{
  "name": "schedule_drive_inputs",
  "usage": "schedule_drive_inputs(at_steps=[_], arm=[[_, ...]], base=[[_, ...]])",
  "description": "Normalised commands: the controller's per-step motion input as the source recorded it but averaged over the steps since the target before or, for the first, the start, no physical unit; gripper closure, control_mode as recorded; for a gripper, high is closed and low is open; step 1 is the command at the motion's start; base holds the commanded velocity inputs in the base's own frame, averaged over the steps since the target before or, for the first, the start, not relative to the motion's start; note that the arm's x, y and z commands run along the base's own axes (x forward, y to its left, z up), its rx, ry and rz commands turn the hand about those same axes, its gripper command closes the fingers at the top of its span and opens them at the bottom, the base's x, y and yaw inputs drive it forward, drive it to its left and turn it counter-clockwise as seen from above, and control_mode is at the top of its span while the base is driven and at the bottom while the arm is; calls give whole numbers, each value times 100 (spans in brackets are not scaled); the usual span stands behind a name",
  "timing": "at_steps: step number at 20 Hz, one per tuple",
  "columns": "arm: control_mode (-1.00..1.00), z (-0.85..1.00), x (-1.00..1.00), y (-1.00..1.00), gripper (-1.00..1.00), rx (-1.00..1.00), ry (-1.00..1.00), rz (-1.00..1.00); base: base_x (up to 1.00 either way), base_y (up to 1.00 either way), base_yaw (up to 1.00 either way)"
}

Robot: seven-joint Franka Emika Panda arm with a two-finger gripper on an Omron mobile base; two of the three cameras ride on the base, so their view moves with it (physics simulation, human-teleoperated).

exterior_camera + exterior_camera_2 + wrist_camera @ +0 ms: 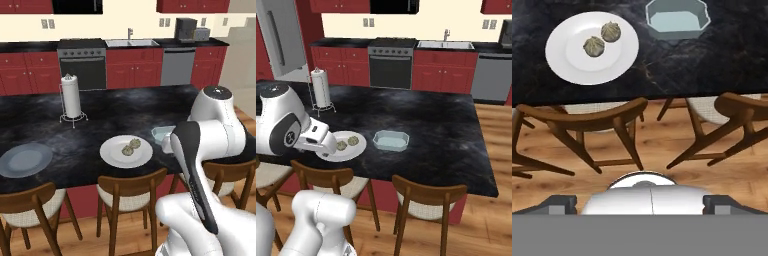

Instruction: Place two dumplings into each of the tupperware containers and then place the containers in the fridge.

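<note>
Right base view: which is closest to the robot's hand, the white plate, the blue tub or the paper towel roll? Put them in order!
1. White plate, right beside the gripper.
2. Blue tub, farther right on the counter.
3. Paper towel roll, back toward the counter's far left.

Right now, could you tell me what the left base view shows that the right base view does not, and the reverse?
Left base view alone: a grey plate at the counter's left end, and a toaster on the far counter. Right base view alone: the fridge at upper left, and the whole pale blue container. Both share the white plate with two dumplings, the paper towel holder, the oven and the sink.
</note>
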Motion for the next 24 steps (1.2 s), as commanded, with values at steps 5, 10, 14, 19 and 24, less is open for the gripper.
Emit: schedule_drive_inputs(at_steps=[5,10,14,19,24], arm=[[-100,-45,40,26,-100,0,0,6],[-100,-18,57,10,-100,2,0,5],[-100,-17,13,8,-100,4,13,18],[-100,-16,20,39,-100,0,13,6],[-100,0,50,18,-100,0,15,1]], base=[[0,0,0],[0,0,0],[0,0,0],[0,0,0],[0,0,0]])
